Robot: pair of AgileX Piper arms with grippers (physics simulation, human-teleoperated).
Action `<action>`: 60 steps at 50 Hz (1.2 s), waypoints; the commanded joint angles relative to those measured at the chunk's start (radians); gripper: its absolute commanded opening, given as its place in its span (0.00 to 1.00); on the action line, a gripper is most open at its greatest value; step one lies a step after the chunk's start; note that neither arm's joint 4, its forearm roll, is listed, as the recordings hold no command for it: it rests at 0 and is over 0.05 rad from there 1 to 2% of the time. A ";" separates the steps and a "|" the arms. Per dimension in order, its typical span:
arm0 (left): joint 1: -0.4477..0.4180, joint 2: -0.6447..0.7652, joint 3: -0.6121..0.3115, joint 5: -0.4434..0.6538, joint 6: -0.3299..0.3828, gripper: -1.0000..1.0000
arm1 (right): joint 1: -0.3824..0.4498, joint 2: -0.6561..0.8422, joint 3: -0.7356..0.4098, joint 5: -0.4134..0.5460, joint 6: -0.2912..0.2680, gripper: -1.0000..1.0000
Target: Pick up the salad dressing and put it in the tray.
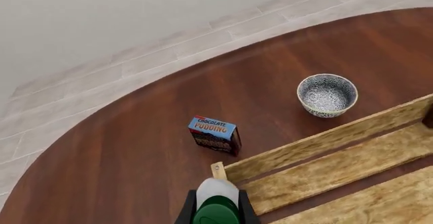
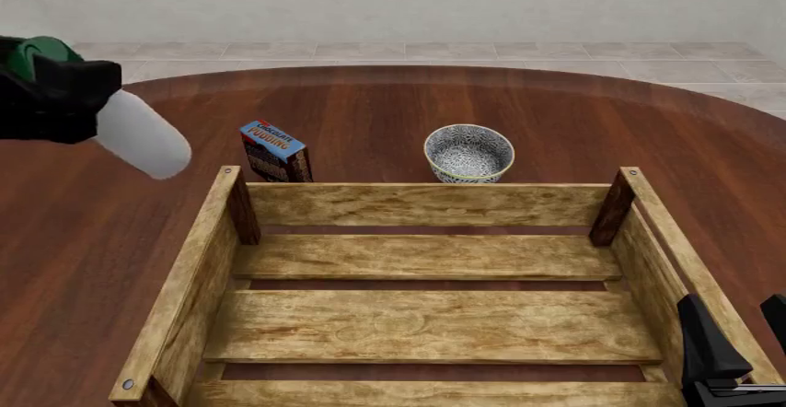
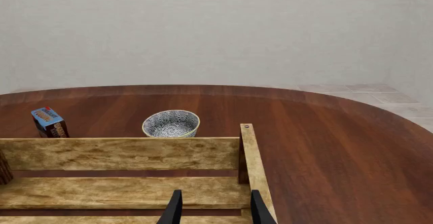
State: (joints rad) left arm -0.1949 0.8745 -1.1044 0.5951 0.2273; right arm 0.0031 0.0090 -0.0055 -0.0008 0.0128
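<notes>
My left gripper is shut on the salad dressing, a white bottle with a dark green cap. It holds the bottle tilted, in the air above the table, left of the tray's far left corner. In the left wrist view the bottle sits between the fingers, just outside the corner of the tray. The tray is a large light-wood slatted crate at the front middle of the table. My right gripper is open and empty over the tray's right wall; it also shows in the right wrist view.
A blue-topped chocolate pudding box stands just behind the tray's far left corner; it also shows in the wrist views. A speckled grey-white bowl sits behind the tray's far wall. The round table's edge curves beyond them.
</notes>
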 commanded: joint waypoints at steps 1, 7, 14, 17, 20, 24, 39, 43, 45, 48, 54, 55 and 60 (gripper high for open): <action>-0.098 0.038 -0.019 -0.027 0.013 0.00 | 0.000 0.000 0.000 0.000 0.000 1.00; -0.153 0.054 -0.015 -0.042 0.001 0.00 | 0.000 0.000 0.000 0.000 0.000 1.00; -0.230 0.083 0.022 -0.083 0.004 0.00 | 0.000 0.000 0.000 0.000 0.000 1.00; -0.266 0.089 0.008 -0.088 -0.009 0.00 | 0.000 0.000 0.000 0.000 0.000 1.00; -0.291 0.098 0.001 -0.093 -0.008 0.00 | 0.000 0.000 0.000 0.000 0.000 1.00; -0.315 0.108 0.016 -0.108 -0.005 0.00 | 0.000 0.000 0.000 0.000 0.000 1.00; -0.406 0.192 0.062 -0.178 -0.040 0.00 | 0.000 0.000 0.000 0.000 0.000 1.00; -0.428 0.229 0.066 -0.189 -0.047 0.00 | 0.000 0.000 0.000 0.000 0.000 1.00; -0.432 0.239 0.069 -0.193 -0.050 0.00 | 0.000 0.000 0.000 0.000 0.000 1.00; -0.447 0.267 0.078 -0.209 -0.059 0.00 | 0.000 0.000 0.000 0.000 0.000 1.00; -0.475 0.304 0.086 -0.229 -0.071 0.00 | 0.000 0.000 0.000 0.000 0.000 1.00; -0.484 0.319 0.090 -0.239 -0.073 0.00 | 0.000 0.000 0.000 0.000 0.000 1.00; -0.507 0.343 0.095 -0.251 -0.086 0.00 | 0.000 0.000 0.000 0.000 0.000 1.00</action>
State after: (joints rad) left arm -0.6535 1.1605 -1.0173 0.3791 0.1500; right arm 0.0030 0.0090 -0.0055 -0.0007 0.0128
